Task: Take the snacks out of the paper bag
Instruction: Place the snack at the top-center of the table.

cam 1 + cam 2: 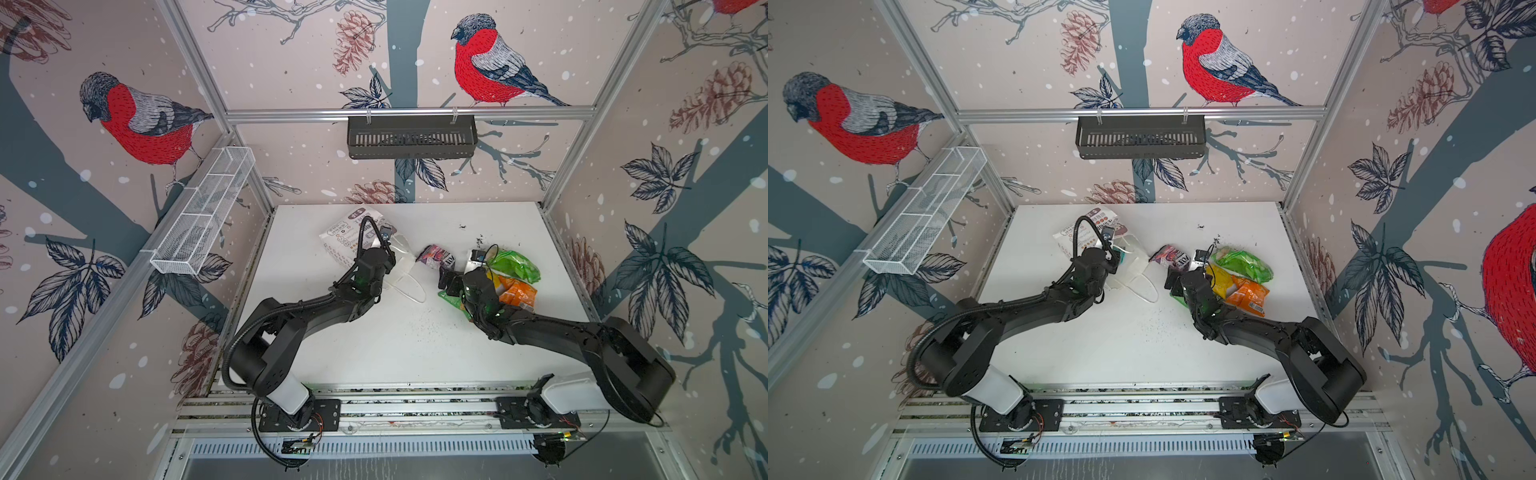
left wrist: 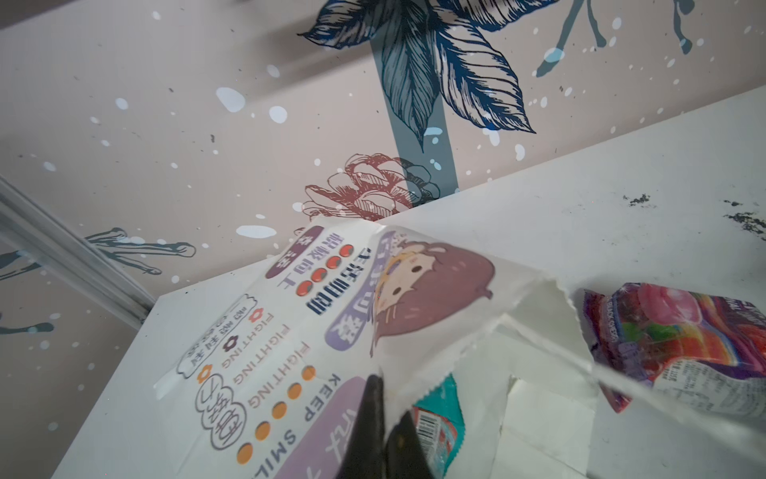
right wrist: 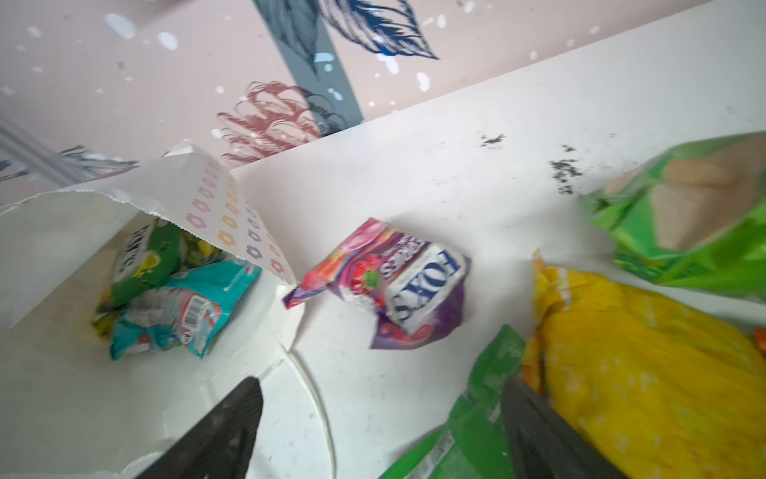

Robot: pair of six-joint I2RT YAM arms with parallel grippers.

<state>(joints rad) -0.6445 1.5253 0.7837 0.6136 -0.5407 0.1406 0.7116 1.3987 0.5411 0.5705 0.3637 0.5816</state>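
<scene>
The paper bag (image 1: 345,241) lies on its side at the back left of the white table (image 1: 395,349), mouth toward the middle. My left gripper (image 2: 387,398) is shut on its upper rim, holding the mouth up. Inside lie a teal packet (image 3: 186,307) and a green-yellow one (image 3: 141,257). A purple FOXS packet (image 3: 398,286) rests on the table just outside. My right gripper (image 3: 381,385) hangs open between the bag and a pile of snacks: a big green packet (image 1: 515,264), a yellow one (image 3: 642,373), an orange one (image 1: 517,295) and a small green one (image 3: 476,414) by one finger.
The bag's white cord handle (image 1: 411,286) loops onto the table between the arms. Dark crumbs (image 1: 478,241) dot the back right. A black basket (image 1: 411,137) hangs on the back rail and a white mesh basket (image 1: 203,212) on the left wall.
</scene>
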